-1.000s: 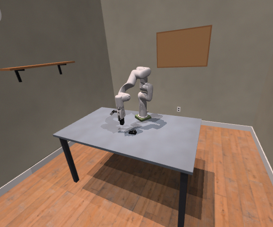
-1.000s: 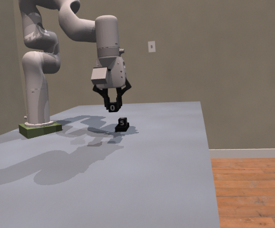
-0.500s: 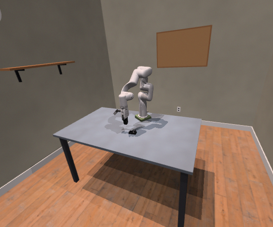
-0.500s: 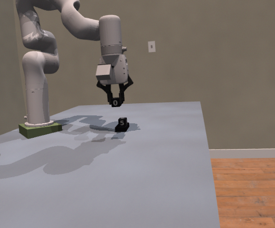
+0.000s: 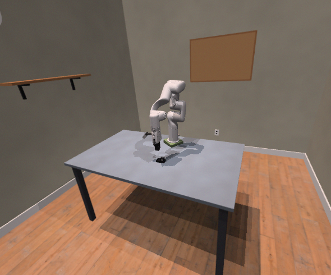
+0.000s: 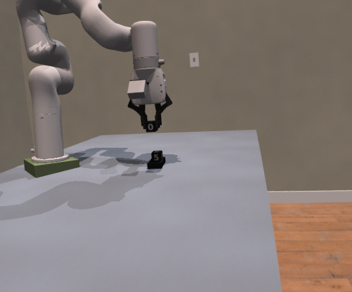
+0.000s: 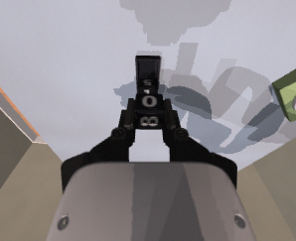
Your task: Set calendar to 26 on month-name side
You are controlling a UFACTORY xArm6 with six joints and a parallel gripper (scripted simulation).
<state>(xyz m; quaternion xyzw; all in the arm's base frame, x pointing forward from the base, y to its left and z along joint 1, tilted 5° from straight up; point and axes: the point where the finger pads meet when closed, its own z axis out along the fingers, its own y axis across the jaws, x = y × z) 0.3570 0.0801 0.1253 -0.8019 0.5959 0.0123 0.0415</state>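
Note:
My gripper (image 5: 156,148) (image 6: 151,124) (image 7: 149,108) is shut on a black cube (image 6: 150,126) (image 7: 149,102), held well above the table. The cube shows a white 0 on the side facing the exterior camera and an 8 on top. The black tray (image 5: 159,161) (image 6: 154,165) (image 7: 148,58) lies on the table below. The other black cube (image 6: 156,156) (image 7: 147,83) stands in the tray, with a 5 facing the exterior camera and a 1 on top. In the wrist view it is at the tray's lower end, and the upper end is vacant. The month's name is not readable.
The green base block (image 5: 173,143) (image 6: 52,166) (image 7: 288,95) of the arm stands on the grey table (image 5: 207,174) (image 6: 170,235). The dark thing at the back left is part of the arm's wrist. The arm's shadows fall around the tray.

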